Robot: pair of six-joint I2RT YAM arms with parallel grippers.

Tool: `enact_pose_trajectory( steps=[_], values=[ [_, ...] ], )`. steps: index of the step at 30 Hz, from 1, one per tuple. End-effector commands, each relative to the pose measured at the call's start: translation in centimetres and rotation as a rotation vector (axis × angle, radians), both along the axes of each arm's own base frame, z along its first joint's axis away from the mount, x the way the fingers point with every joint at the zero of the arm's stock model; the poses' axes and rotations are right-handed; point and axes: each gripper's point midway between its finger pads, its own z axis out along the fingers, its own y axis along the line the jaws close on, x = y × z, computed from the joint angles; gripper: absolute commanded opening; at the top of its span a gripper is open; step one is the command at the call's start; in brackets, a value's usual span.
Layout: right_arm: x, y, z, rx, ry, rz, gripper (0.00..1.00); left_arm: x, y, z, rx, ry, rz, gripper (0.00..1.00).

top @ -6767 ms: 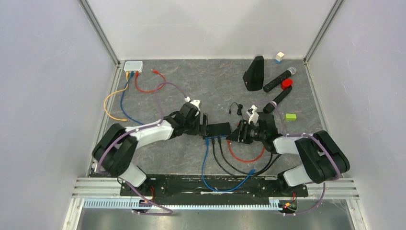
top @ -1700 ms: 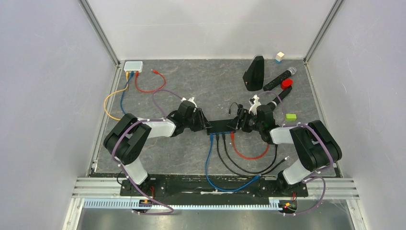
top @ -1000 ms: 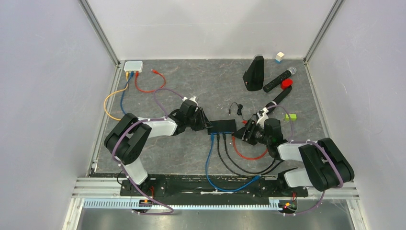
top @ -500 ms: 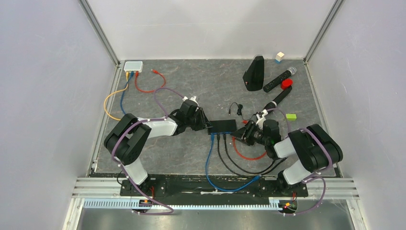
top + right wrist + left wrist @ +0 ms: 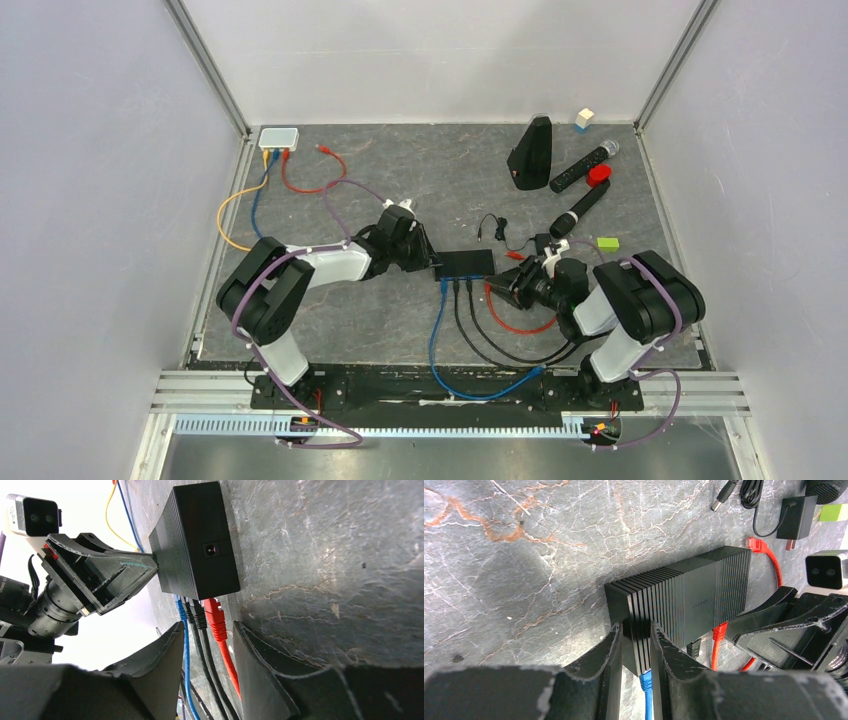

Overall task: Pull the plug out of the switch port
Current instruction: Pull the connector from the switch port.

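Note:
The black switch [image 5: 467, 262] lies mid-table, with a blue, two black and a red plug in the ports on its near side. My left gripper [image 5: 636, 640] is shut on the switch's left end [image 5: 674, 605], just above the blue plug [image 5: 645, 679]. My right gripper [image 5: 207, 629] hangs open at the near right corner of the switch [image 5: 200, 545]. Its fingers [image 5: 170, 645] straddle the bundle of cables, and the red plug [image 5: 215, 614] sits just inside the right finger without being squeezed. In the top view, the right gripper [image 5: 508, 285] is beside the red cable [image 5: 515, 322].
A white hub [image 5: 278, 137] with yellow, blue and red cables sits back left. Back right are a black wedge [image 5: 530, 152], two microphones [image 5: 584, 165], a red cap [image 5: 598, 175], a green block [image 5: 607, 243] and a small cube [image 5: 584, 118]. A power adapter [image 5: 798, 517] lies behind the switch.
My right gripper stayed at the switch's near right corner, turned a little and narrowed over the plugs. The left gripper's jaws closed in on the switch's left end.

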Motion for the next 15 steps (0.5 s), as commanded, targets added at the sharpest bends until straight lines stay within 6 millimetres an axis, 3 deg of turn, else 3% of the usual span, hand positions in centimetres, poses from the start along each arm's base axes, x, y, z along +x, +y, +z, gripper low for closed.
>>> enact_pose_trajectory(
  steps=[1,6,15],
  values=[
    [-0.3,-1.5,-3.1,-0.069,0.113,-0.076,0.44,-3.0,3.3,-4.4,0.209,0.108,-0.046,0.22],
    [0.0,-1.3,-3.0,-0.048,0.115,-0.084,0.42,-3.0,3.1,-4.6,0.199,0.112,-0.056,0.26],
    [-0.9,-1.5,-3.7,-0.060,0.129,-0.068,0.38,-3.1,1.4,-4.5,0.111,0.113,-0.087,0.43]
  ],
)
